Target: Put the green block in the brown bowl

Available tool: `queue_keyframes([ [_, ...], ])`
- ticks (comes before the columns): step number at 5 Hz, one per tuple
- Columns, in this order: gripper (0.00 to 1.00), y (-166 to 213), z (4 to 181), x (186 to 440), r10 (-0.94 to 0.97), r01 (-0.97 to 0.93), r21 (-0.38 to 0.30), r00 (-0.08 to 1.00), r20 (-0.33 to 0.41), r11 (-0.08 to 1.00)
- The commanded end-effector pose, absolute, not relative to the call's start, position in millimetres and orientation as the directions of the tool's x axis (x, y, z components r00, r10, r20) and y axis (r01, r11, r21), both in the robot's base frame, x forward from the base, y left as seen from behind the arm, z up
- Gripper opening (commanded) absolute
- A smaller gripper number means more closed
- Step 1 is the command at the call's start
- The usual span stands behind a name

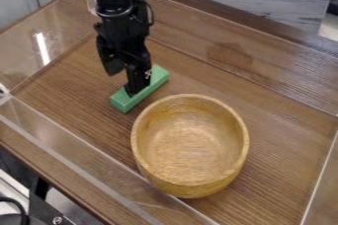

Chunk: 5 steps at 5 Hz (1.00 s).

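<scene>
Jaws wide apart over green block (pixel 137 89) beside brown bowl (pixel 191 142); no writing legible.

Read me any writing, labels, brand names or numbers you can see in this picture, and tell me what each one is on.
None: no readable text, label, brand or number shows anywhere.
The green block, the brown bowl, the black tool and the wooden table all look unmarked at this resolution.

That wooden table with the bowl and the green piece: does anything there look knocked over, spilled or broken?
Nothing stands out. The brown bowl sits upright and empty on the table. The green block lies flat beside the bowl, outside it, at an angle to the table edge. The tool hangs open right over it.
</scene>
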<state>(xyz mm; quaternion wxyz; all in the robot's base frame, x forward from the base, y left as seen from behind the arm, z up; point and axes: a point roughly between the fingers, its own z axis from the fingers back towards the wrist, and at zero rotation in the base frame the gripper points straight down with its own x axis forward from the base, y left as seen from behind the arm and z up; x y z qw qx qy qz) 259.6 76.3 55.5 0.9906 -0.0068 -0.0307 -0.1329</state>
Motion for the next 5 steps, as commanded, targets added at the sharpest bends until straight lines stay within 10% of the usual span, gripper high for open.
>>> queue_keyframes([
  [1,1.00,77.2,65.5,277.2,-0.267,0.266,0.027,0.956,0.123,0.964],
  [5,1.00,78.8,50.4,286.7,-0.225,0.226,0.009,0.966,0.128,0.974],
])
